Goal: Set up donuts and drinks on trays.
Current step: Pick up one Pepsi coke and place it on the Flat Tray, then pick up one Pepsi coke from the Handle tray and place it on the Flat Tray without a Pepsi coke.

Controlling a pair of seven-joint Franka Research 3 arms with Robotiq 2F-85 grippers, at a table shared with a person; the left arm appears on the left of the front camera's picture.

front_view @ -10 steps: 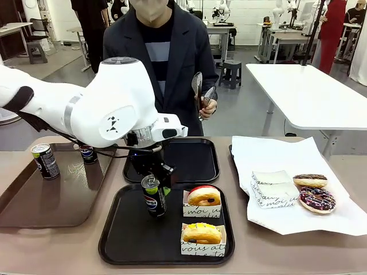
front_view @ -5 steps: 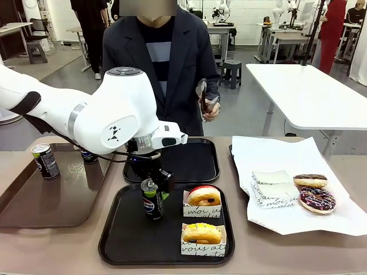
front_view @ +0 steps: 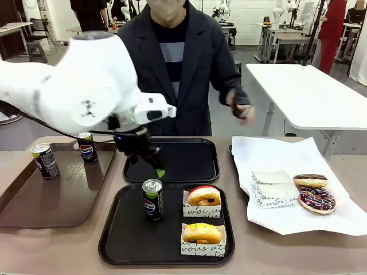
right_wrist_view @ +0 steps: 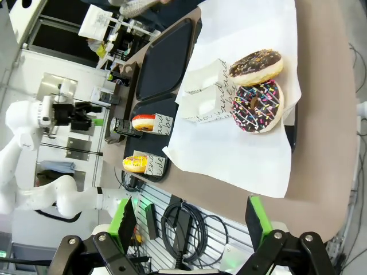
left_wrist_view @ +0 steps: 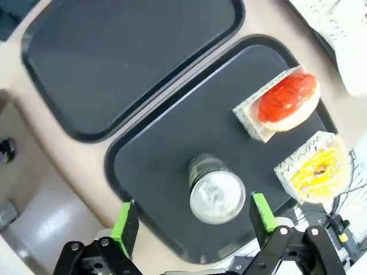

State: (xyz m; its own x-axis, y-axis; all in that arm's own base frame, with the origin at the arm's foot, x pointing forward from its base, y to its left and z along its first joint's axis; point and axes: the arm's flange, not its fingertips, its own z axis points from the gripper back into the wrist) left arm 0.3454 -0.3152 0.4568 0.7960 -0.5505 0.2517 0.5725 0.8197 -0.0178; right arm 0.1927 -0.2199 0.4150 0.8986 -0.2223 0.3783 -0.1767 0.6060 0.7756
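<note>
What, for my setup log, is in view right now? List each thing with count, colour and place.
Trays: two, black; near tray, far tray behind it.
Cans: three, black; one on near tray, two on brown tray.
Donuts: four; red and yellow on near tray, chocolate and sprinkled on white sheet.
Printed papers: white, folded, on the sheet.
Person's hand: one, raised behind the table.
Left gripper: open, above the near tray's can.
Right gripper: open, off the table's edge.

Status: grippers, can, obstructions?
Left gripper open above black Pepsi can. Can upright on near matte black tray, beside red-topped donut. Right gripper open. Person's hand off trays.
</note>
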